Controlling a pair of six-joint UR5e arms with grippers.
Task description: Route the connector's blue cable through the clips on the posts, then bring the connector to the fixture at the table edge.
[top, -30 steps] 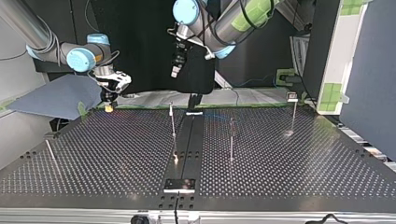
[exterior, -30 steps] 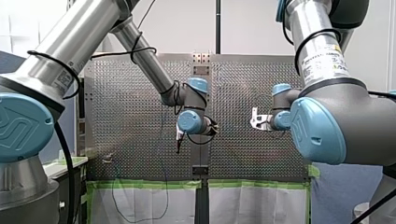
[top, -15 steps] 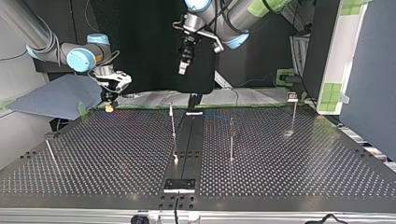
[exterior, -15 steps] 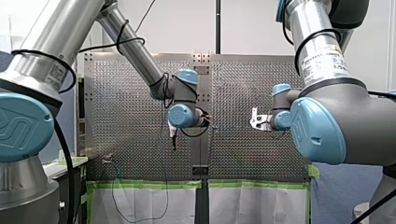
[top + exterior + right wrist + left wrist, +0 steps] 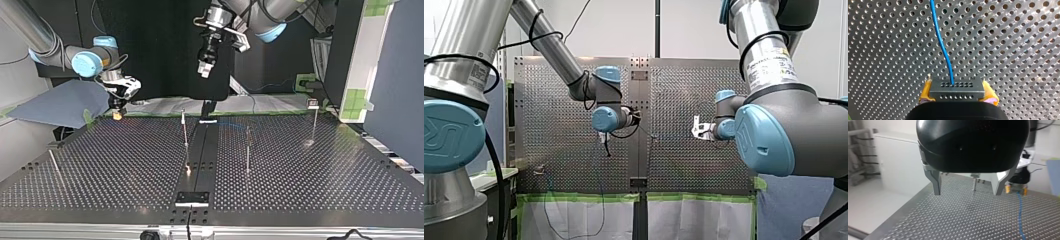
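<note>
Holding the connector (image 5: 956,89) between clenched right fingers (image 5: 926,93).
Left fingers (image 5: 935,181) released, empty; the slack blue cable (image 5: 941,42) ahead may snag a post (image 5: 185,131).

The dark grey connector (image 5: 956,88), with two rows of holes, is clamped in my right gripper (image 5: 957,94), its blue cable (image 5: 941,42) running ahead over the perforated table (image 5: 1010,50).
</note>
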